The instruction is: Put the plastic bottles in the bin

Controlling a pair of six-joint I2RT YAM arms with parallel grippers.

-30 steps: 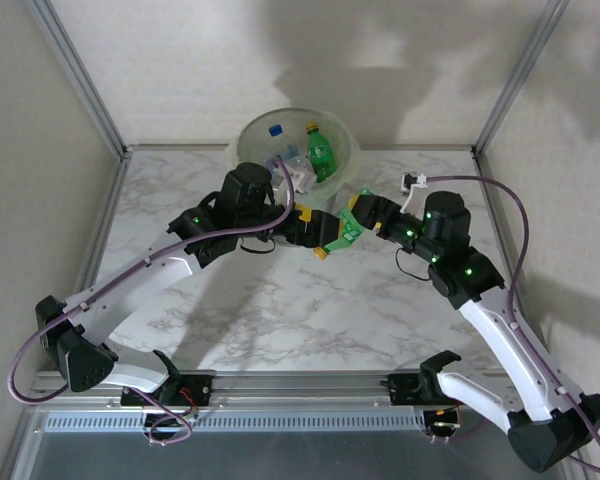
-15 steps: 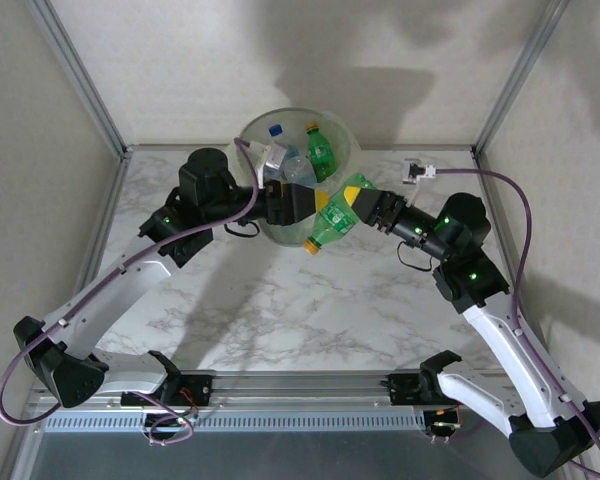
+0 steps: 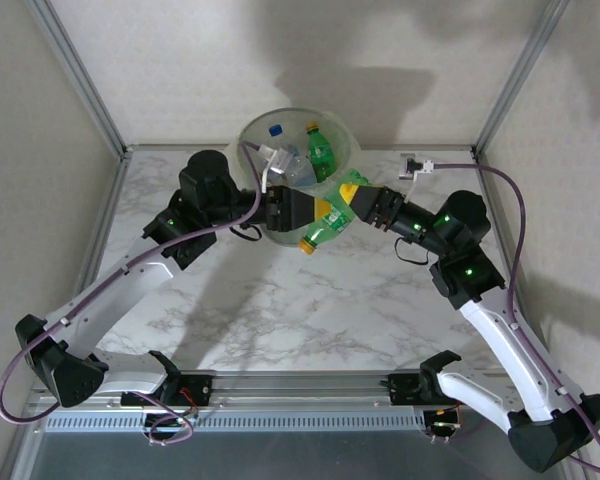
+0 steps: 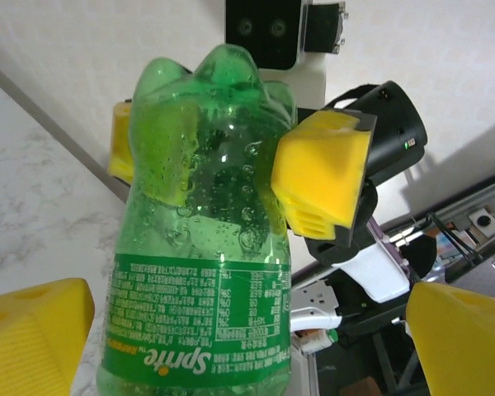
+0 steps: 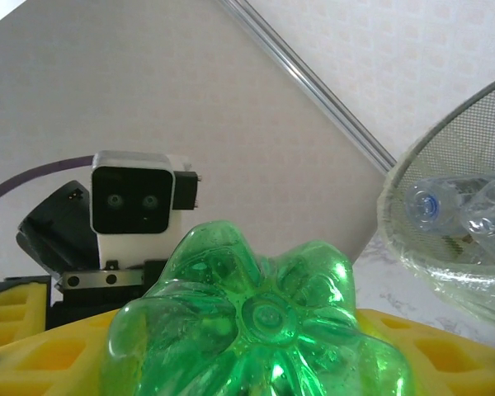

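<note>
Right tool point(image 4: 223, 169) pinching green bottle point(image 3: 328, 220) by its base, just in front of bin point(image 3: 246, 130). Left tool point(image 4: 247, 338) spread wide either side of bottle's label end.

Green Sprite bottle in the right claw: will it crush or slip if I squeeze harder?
Probably light: the green bottle looks empty, only droplets inside. Thin walls likely dent under the right claw. Smooth round body may slip, or roll once released.
</note>
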